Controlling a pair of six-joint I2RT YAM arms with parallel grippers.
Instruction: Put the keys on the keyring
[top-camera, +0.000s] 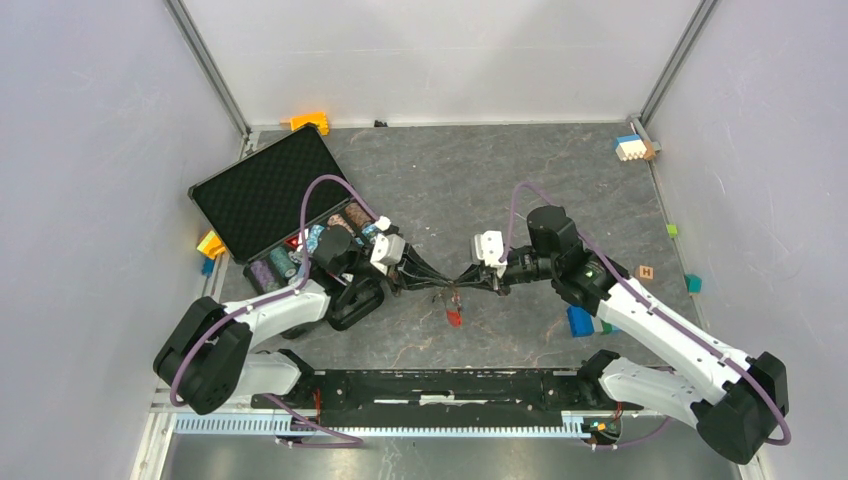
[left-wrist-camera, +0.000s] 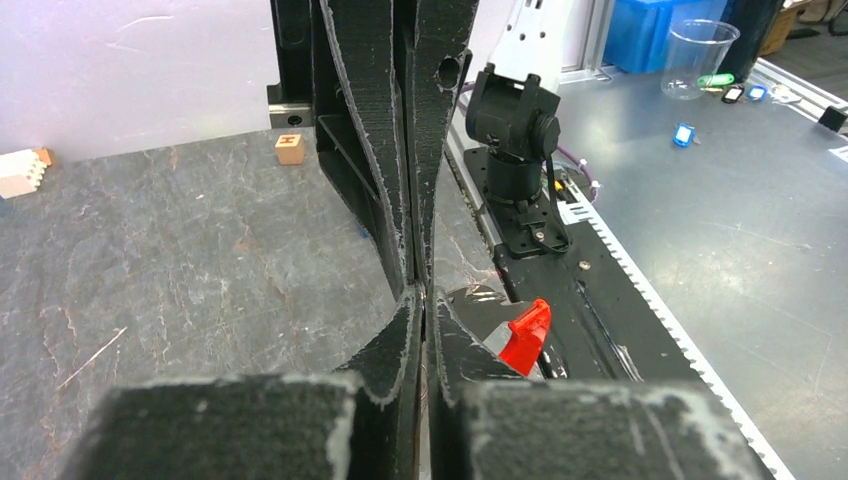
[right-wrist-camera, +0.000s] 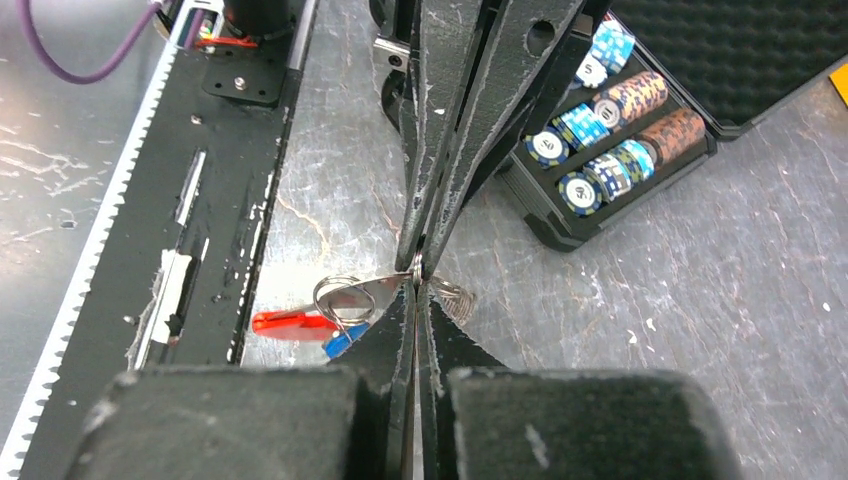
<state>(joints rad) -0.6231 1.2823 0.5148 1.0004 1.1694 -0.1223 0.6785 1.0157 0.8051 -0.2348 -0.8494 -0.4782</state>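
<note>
Chips (right-wrist-camera: 610, 150) sit in the open case (top-camera: 262, 190) — left gripper (top-camera: 450, 284) and right gripper (top-camera: 468, 281) closed, tip to tip, on the keyring (right-wrist-camera: 340, 297).

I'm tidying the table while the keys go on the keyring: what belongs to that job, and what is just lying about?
Job: keyring, blue-headed key.
Lying about: poker chip case, orange block, wooden letter block, blue block, white-and-blue block.

**White-walled cell around a dark marbled table**

A dark grey table (top-camera: 450, 180) with pale veins fills the enclosure. Plain white panels close it in: a far wall (top-camera: 440, 50), a left wall (top-camera: 90, 150) and a right wall (top-camera: 780, 130). Aluminium posts (top-camera: 210, 65) stand at both far corners. The light is soft and even.
</note>
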